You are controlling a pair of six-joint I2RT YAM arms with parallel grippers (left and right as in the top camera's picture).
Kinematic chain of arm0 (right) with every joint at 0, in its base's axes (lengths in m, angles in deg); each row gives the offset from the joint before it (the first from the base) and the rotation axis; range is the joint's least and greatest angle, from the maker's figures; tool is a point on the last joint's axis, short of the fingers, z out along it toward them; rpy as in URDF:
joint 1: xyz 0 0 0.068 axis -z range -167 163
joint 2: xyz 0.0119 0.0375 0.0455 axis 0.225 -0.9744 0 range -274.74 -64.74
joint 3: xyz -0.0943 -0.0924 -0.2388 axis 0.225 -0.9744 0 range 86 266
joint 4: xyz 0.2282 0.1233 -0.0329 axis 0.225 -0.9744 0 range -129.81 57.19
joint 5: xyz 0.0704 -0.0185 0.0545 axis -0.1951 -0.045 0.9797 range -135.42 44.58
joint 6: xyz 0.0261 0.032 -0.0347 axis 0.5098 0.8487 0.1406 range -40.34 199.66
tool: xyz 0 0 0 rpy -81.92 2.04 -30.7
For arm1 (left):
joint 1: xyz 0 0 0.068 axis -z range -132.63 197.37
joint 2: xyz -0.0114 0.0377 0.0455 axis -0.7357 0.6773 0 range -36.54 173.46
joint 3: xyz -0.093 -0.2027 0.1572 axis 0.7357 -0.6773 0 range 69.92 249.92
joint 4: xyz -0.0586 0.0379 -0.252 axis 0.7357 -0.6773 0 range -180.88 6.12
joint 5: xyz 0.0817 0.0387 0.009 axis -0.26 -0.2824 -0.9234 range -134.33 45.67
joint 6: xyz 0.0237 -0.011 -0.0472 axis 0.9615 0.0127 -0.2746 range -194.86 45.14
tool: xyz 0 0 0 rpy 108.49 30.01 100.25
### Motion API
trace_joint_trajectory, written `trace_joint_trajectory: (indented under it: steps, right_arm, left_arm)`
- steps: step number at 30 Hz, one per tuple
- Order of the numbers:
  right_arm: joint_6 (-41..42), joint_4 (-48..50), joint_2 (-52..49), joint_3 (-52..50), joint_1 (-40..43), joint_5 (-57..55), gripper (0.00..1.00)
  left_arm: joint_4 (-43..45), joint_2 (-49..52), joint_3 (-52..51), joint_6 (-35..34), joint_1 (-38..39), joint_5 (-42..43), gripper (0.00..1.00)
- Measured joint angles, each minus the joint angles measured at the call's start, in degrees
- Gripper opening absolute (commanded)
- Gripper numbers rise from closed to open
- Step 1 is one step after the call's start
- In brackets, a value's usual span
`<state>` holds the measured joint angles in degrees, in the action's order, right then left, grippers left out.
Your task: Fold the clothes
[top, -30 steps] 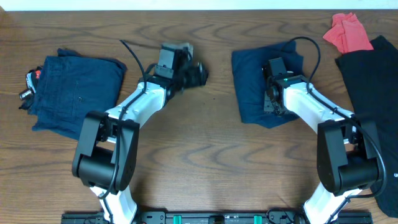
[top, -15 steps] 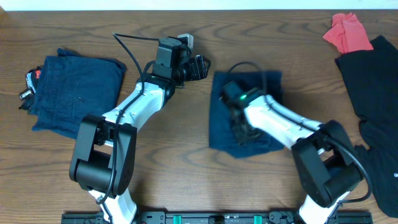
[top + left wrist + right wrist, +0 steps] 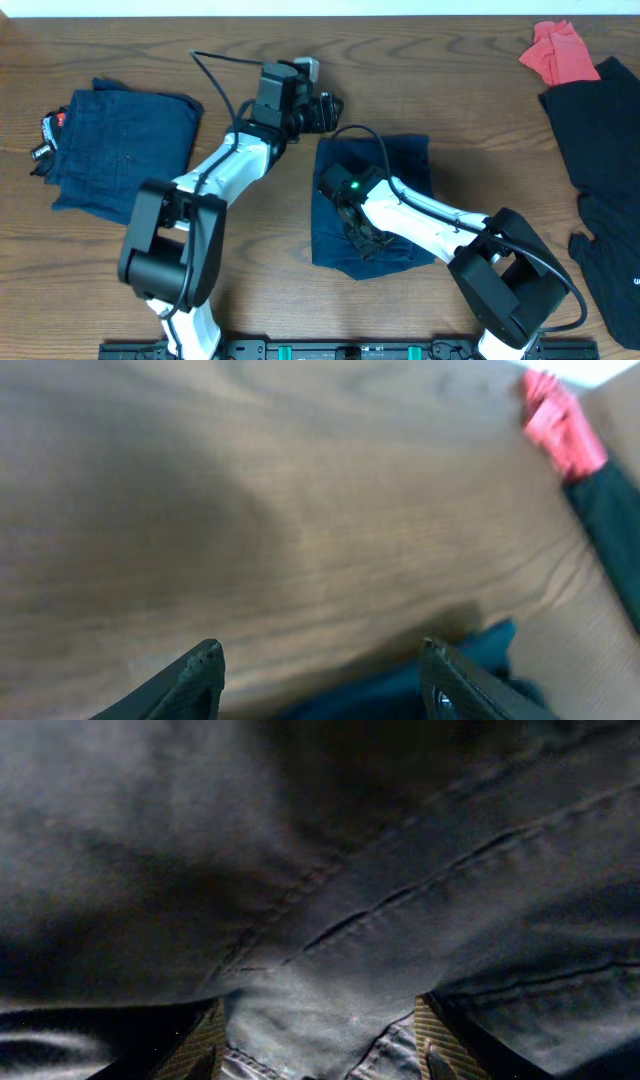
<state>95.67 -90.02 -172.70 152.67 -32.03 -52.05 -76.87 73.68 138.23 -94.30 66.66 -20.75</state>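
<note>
A folded navy garment lies at the table's centre. My right gripper rests on its front part, jaws wide apart. In the right wrist view the navy fabric with its seams fills the frame, and the gripper presses down on it, both fingers spread on the cloth. A second folded navy garment lies at the far left. My left gripper hovers open and empty above the bare wood just behind the central garment, whose edge shows in the left wrist view by the open gripper.
A large black garment lies along the right edge, also in the left wrist view. A red cloth sits at the back right and shows in the left wrist view. A small dark object lies beside the left garment.
My right arm has swung left and toward me, dragging the central navy garment from the right side toward the table's middle. The left gripper has shifted slightly right.
</note>
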Motion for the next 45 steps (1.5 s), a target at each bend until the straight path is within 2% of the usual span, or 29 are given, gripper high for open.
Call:
trace_joint_trajectory:
  steps: [4,5,8,14,20,26,29,33,34,35,36,37,40,45]
  right_arm:
    - [1.31,0.26,0.02,0.00,0.17,-0.70,0.59]
    - [1.53,0.33,0.02,0.00,0.31,-0.90,0.60]
    - [2.01,0.79,0.35,-0.07,1.25,-2.16,0.61]
    - [2.43,1.46,1.31,-0.11,5.77,-6.14,0.63]
    - [2.58,5.22,1.31,-0.17,13.70,-12.87,0.70]
    - [1.44,17.70,1.31,-0.28,21.53,-14.71,0.71]
    - [-1.33,22.38,1.33,-0.13,23.28,-12.24,0.70]
    - [-3.28,20.09,1.66,0.72,24.30,-8.26,0.67]
    - [-3.34,19.10,2.10,0.98,24.37,-7.63,0.68]
    - [-3.48,18.21,2.82,1.14,24.37,-7.10,0.68]
    - [-3.52,17.44,3.89,1.25,24.37,-6.67,0.69]
    - [-3.69,16.72,5.84,1.33,24.37,-6.25,0.71]
    - [-3.80,15.89,11.21,1.84,24.37,-5.64,0.73]
    - [-4.13,14.05,21.22,3.30,24.37,-5.31,0.74]
  left_arm:
    - [-5.38,3.43,0.02,1.99,1.09,-0.04,0.62]
    - [-7.30,4.33,0.00,2.60,1.33,-0.04,0.58]
    - [-12.46,5.95,0.55,4.87,1.95,0.09,0.38]
    - [-22.84,5.60,1.88,7.96,1.86,-0.72,0.09]
    - [-36.79,4.50,2.97,6.86,1.75,-1.42,0.06]
    - [-52.98,4.22,2.89,-0.24,1.84,1.86,0.06]
    - [-57.02,4.46,2.01,-3.04,2.01,3.91,0.08]
    - [-57.88,4.24,1.40,-5.05,1.97,4.74,0.12]
    - [-57.92,3.74,1.22,-5.60,1.92,4.39,0.17]
    - [-57.96,2.91,0.92,-5.95,1.90,3.69,0.41]
    - [-58.03,1.84,0.61,-6.16,1.86,2.91,0.88]
    - [-58.23,-0.42,0.35,-7.04,1.70,1.31,0.98]
    - [-57.07,-5.99,0.24,-7.76,0.94,-1.73,0.98]
    - [-49.13,-14.23,0.33,-7.30,0.15,-6.40,0.98]
